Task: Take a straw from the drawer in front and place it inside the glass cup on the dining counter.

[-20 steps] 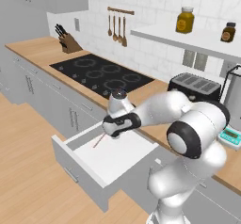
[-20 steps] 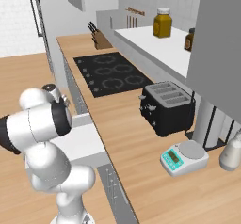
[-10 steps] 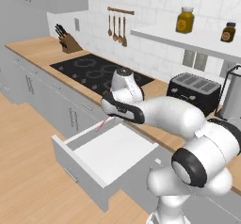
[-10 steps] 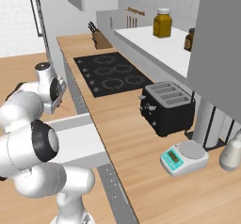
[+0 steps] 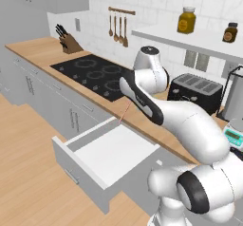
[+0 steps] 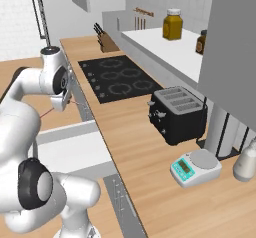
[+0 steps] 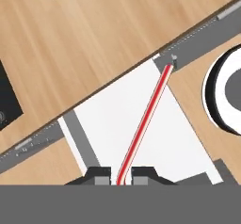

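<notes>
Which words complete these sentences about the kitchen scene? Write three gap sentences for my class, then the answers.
1. The pincer is shut on the red ____.
2. The drawer below the counter stands ____.
3. The black toaster sits between the stove and the small ____.

Missing words: straw; open; scale

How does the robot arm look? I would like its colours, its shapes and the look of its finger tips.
The arm is glossy white, made of rounded, bulging segments with dark grey or black discs at the joints. The gripper ends in two small dark grey, blocky finger tips. I see no cables or markings.
</notes>
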